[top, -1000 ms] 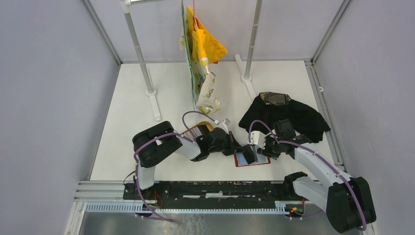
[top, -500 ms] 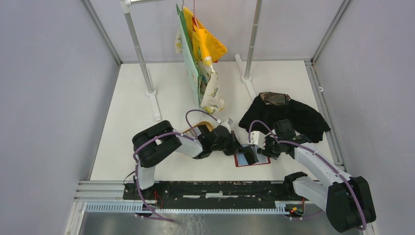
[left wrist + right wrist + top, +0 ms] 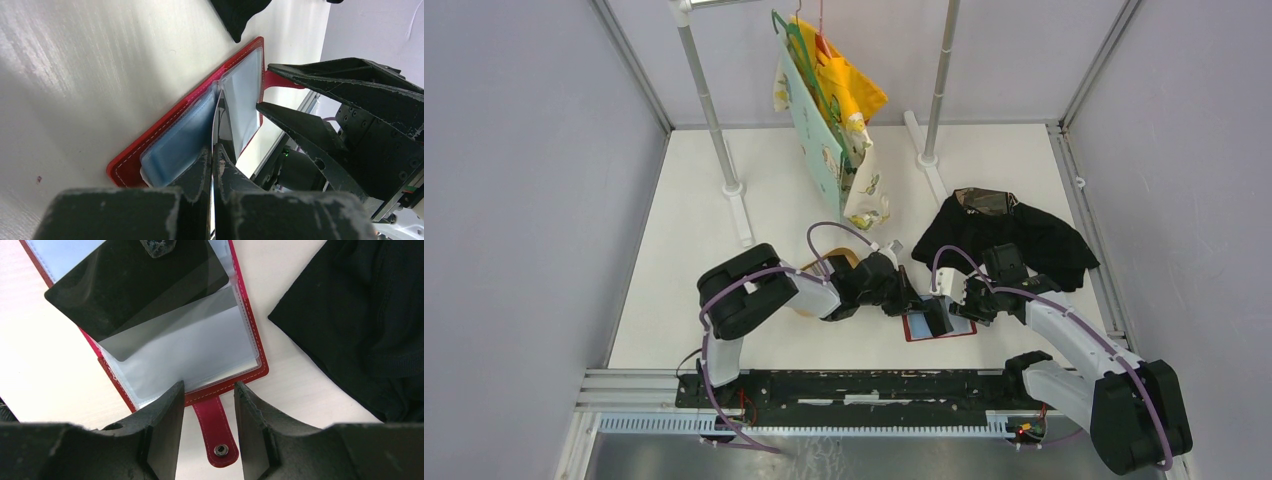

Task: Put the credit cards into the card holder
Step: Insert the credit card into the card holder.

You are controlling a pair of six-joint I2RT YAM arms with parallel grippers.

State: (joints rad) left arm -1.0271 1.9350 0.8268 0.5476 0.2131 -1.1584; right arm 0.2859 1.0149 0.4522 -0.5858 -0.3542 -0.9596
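The red card holder (image 3: 940,328) lies open on the table between both grippers, its clear pockets up. It also shows in the left wrist view (image 3: 165,140) and the right wrist view (image 3: 200,355). My left gripper (image 3: 912,303) (image 3: 213,148) is shut on a black credit card (image 3: 135,285), seen edge-on in its own view (image 3: 216,117). The card is tilted, and its lower corner sits in a clear pocket. My right gripper (image 3: 944,314) (image 3: 209,390) is open, its fingers straddling the holder's strap with the snap stud (image 3: 220,450). No other cards show.
A black cloth (image 3: 1014,238) (image 3: 360,315) lies just right of and behind the holder. A tan wooden tray (image 3: 824,270) sits under the left arm. Yellow and patterned cloths (image 3: 834,120) hang on a rail between two posts at the back.
My left gripper has edged right toward the holder with the card. The hanging cloths have turned. The right arm and the holder have not moved.
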